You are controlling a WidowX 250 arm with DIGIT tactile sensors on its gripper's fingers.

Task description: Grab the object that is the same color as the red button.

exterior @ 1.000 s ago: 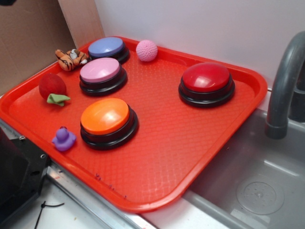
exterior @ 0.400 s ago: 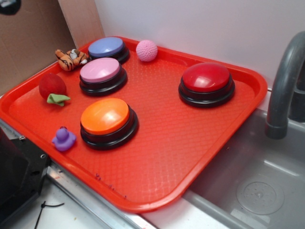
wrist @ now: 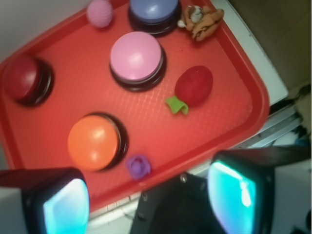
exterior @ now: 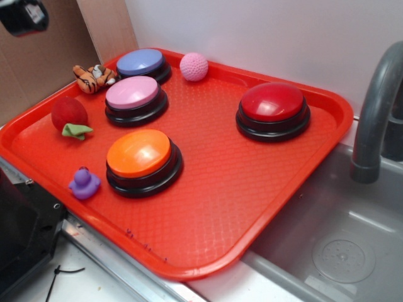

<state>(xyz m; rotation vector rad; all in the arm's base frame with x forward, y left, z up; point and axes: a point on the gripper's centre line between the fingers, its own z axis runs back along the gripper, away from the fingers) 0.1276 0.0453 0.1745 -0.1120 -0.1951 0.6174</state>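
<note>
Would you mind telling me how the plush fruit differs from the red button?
The plush fruit is fuzzy and matte; the red button is a glossy dome. The fruit is clearly smaller than the button. The fruit has a green leaf, while the button sits on a black base. The fruit lies near the tray's left edge, the button near the right. Both are dark red.

Your claw [wrist: 148,200] is hanging up high with both fingers [wrist: 63,204] spread wide apart, gripping nothing, and it's only peeking into the exterior view's top-left corner.
</note>
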